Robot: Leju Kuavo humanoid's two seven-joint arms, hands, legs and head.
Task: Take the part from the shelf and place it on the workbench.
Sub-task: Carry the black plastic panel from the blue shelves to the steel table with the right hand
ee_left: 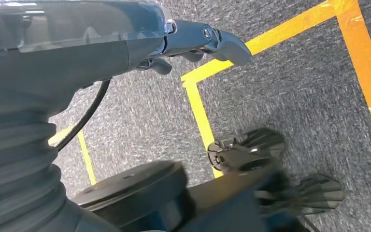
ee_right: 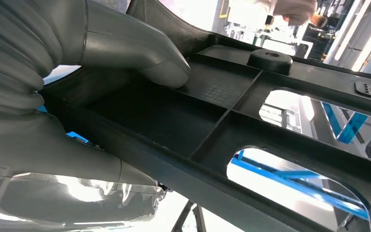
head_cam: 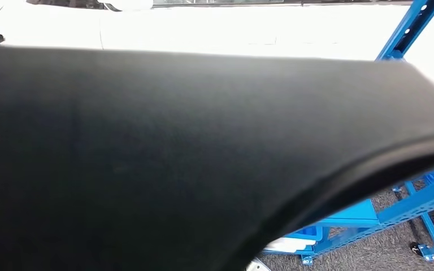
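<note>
A large black plastic part (head_cam: 175, 158) is held up close in the head view, its smooth curved outer face toward me. In the right wrist view I see its ribbed inner side (ee_right: 251, 125) with cut-out windows and a round boss. My right hand (ee_right: 125, 53) grips this part, the thick grey thumb pressing into a recessed panel; the other fingers are hidden behind the part. My left hand (ee_left: 198, 41) hangs over the carpet with its fingers stretched out and nothing in them.
A blue perforated shelf frame (head_cam: 407, 209) on castors stands at the lower right, with another blue post (head_cam: 407, 28) at the upper right. Bright white surfaces (head_cam: 231, 28) lie beyond the part. Yellow tape lines (ee_left: 203, 116) mark the grey carpet. A person (ee_right: 294, 9) stands far off.
</note>
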